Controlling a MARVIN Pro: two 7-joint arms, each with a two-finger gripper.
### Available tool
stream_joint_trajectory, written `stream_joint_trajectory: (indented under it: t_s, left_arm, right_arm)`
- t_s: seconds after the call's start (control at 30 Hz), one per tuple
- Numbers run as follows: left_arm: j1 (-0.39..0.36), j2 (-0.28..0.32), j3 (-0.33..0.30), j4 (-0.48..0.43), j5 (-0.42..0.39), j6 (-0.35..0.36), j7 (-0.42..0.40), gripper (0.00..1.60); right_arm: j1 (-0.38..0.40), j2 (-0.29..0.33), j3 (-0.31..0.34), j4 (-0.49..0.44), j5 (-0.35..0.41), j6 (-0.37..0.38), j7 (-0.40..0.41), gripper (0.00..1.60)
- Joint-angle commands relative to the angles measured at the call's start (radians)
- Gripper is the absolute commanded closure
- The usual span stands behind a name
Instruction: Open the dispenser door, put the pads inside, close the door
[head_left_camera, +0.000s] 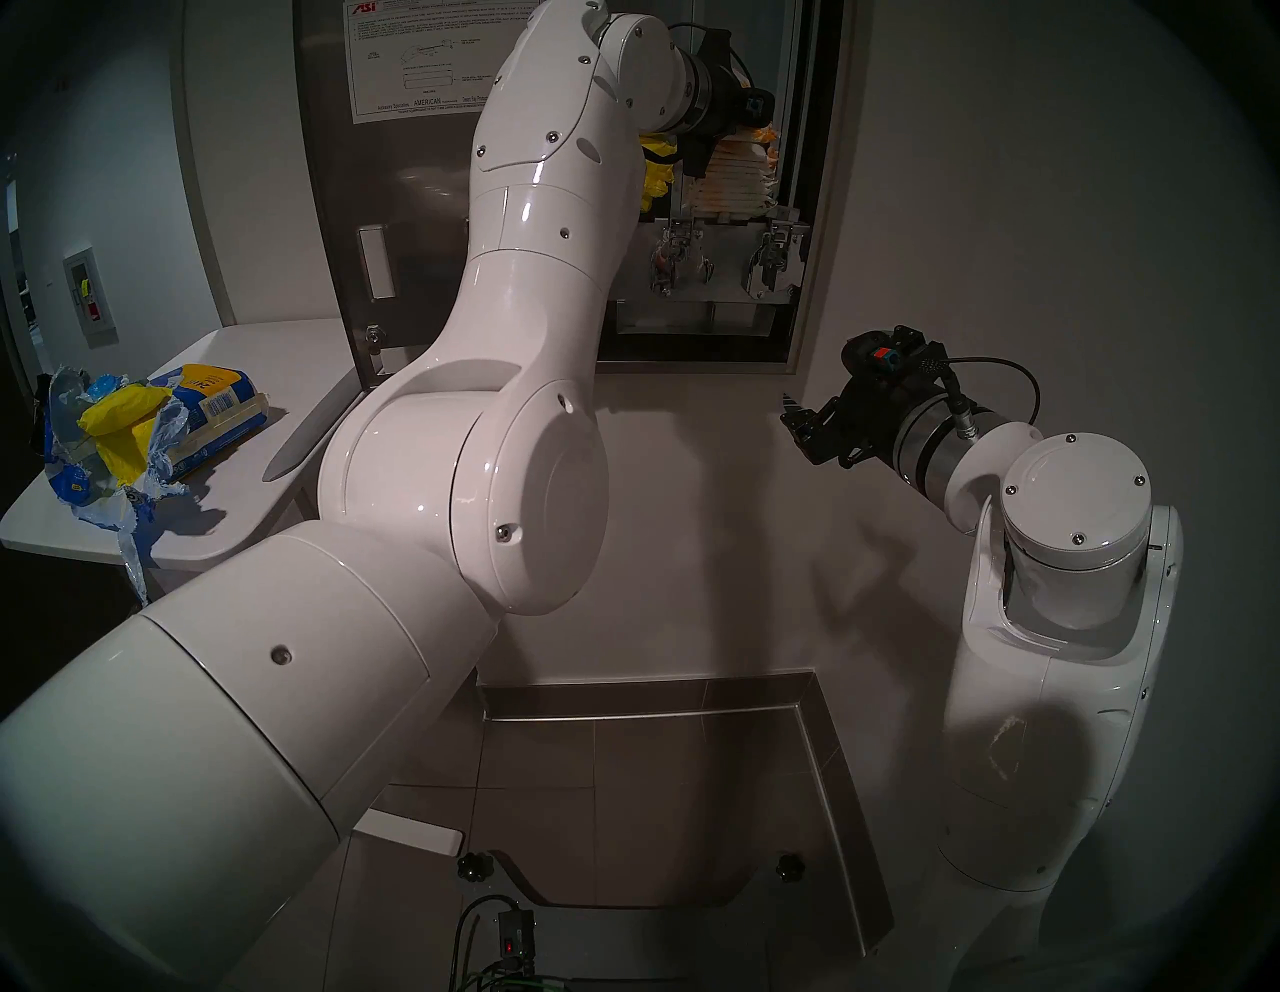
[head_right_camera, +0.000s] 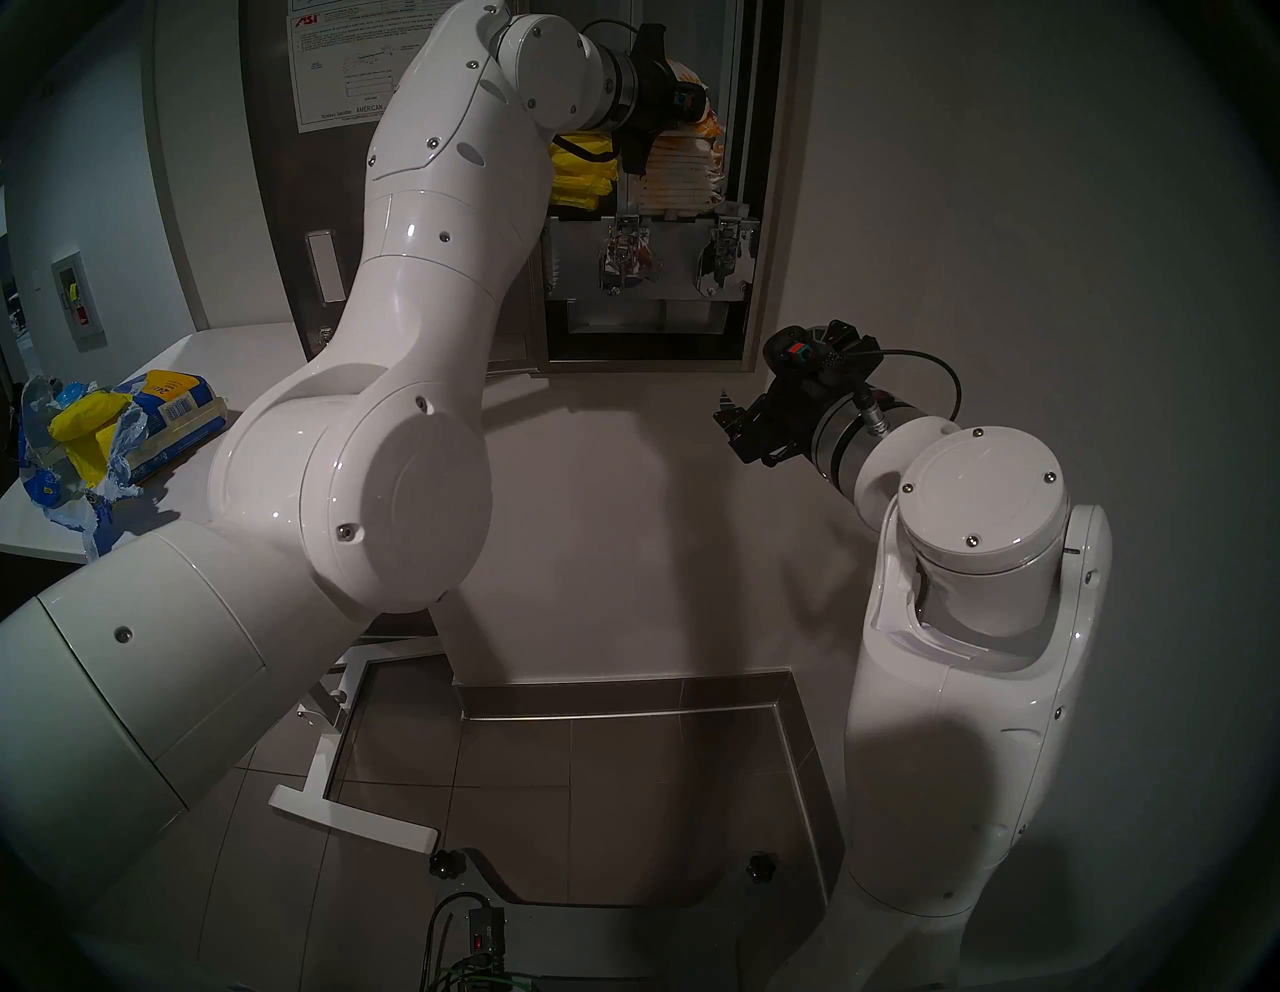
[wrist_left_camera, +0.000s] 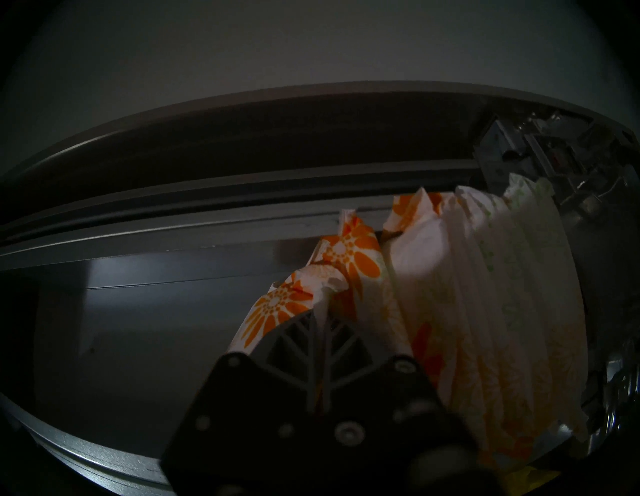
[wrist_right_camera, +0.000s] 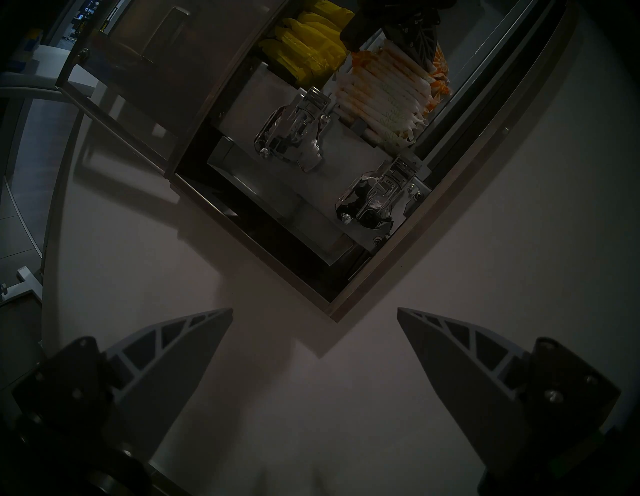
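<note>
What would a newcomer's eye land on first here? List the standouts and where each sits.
The big white left arm sweeps across the middle, its left tool shut on an orange-flowered pad at the top of the stack of pads inside the open wall dispenser. Bright yellow packets fill the neighbouring compartment. At far left, a torn blue-and-yellow bag lies on a white table.

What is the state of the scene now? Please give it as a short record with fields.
door: dispenser door swung open to the left
left gripper: left gripper shut on a daisy-print pad, inside the cabinet beside the stack
stack: pads piled in the right column
other column: yellow packets
right gripper: right gripper open, empty, below the cabinet
side table: torn bag
</note>
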Motion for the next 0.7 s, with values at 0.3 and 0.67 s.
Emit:
stream_joint_trajectory:
  t_s: [0.3,0.67]
  left_arm:
    - [-0.093,-0.032,-0.023,0.042,-0.028,0.033,0.097,1.60]
    - [-0.145,-0.066,-0.071,0.128,-0.061,0.106,0.137,1.60]
  right_arm:
    - [0.019,0.000,-0.002,-0.029,0.000,0.000,-0.009,0.00]
    - [0.019,-0.001,-0.001,-0.028,0.000,-0.001,-0.008,0.00]
